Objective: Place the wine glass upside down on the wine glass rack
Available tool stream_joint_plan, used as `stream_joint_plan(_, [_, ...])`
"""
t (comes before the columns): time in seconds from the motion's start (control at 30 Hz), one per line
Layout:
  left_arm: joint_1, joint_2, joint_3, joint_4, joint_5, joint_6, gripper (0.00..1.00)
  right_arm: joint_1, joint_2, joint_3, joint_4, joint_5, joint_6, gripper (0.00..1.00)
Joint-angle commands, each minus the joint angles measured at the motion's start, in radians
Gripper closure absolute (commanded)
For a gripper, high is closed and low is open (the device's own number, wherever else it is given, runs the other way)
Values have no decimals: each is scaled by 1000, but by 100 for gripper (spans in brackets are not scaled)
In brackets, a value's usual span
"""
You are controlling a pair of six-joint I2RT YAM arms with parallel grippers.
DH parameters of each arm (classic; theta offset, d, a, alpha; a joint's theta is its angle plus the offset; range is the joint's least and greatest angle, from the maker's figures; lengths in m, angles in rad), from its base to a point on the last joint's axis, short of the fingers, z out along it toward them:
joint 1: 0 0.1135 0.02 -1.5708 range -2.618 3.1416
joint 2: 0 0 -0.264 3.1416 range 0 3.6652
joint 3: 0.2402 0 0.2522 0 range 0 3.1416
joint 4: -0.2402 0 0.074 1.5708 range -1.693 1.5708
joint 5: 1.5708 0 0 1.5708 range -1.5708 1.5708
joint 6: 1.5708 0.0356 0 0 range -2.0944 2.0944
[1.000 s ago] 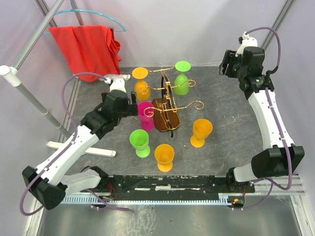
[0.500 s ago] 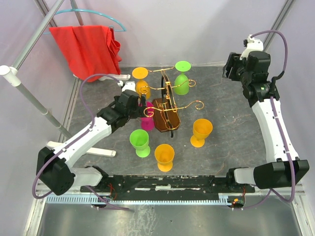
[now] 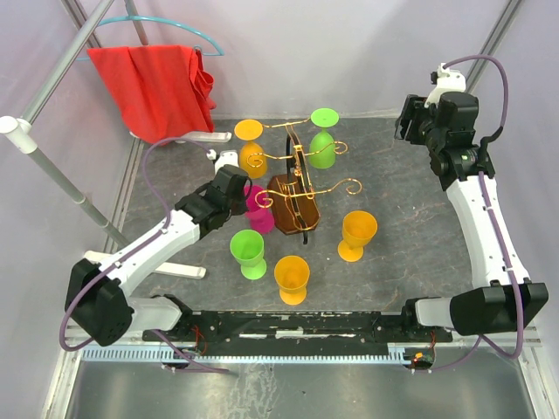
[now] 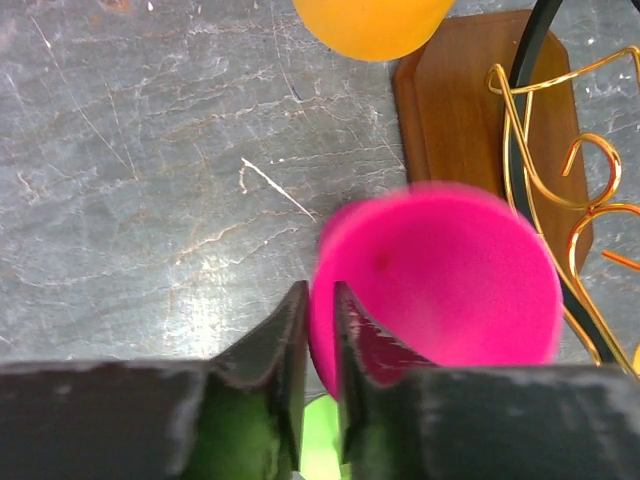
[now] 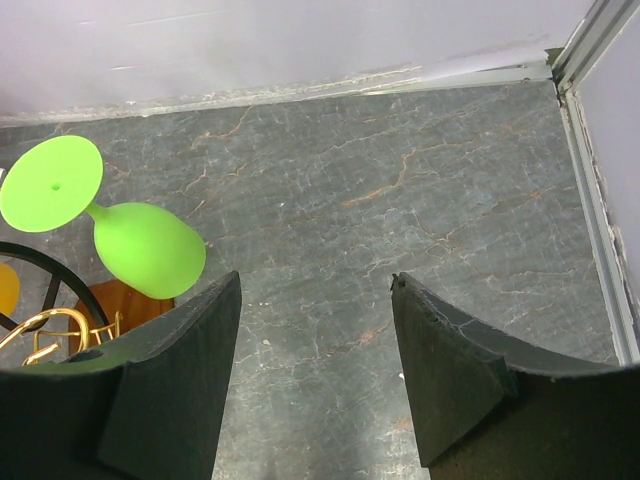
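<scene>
A pink wine glass (image 3: 259, 209) stands upright just left of the wine glass rack (image 3: 297, 179), a gold wire stand on a brown wooden base (image 4: 470, 95). My left gripper (image 3: 247, 194) is shut on the glass's rim. In the left wrist view the pink wine glass (image 4: 450, 280) fills the middle and my left gripper (image 4: 318, 297) pinches its near wall, one finger inside the bowl and one outside. My right gripper (image 5: 315, 285) hangs open and holds nothing, high over the back right of the table; in the top view the right gripper (image 3: 404, 118) is well away from the rack.
An orange glass (image 3: 251, 150) and a green glass (image 3: 323, 144) hang upside down on the rack. A green glass (image 3: 248, 254) and two orange glasses (image 3: 292, 278) (image 3: 357, 236) stand in front. A red cloth (image 3: 157, 83) hangs at the back left.
My left gripper came down from the left onto the pink glass and shut on its rim. The right arm shifted slightly to the front and right, then held still.
</scene>
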Motion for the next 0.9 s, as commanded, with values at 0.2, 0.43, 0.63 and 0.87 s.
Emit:
stream_joint_plan(0.2, [-3,-88,47,-12,-129,-24,97,1,-15,16,54,1,-6,30])
stream_joint_plan(0.43, [-2,-211,188,-114,-520,135,97,0,-4,60,55,-30,-1,31])
stream_joint_plan(0.63, [-2,-327,231,138,-743,441,97,1,14,138,91,-179,35,31])
stream_joint_plan(0.87, [-2,-363,161,831,-385,805,97,10,105,274,142,-413,269,32])
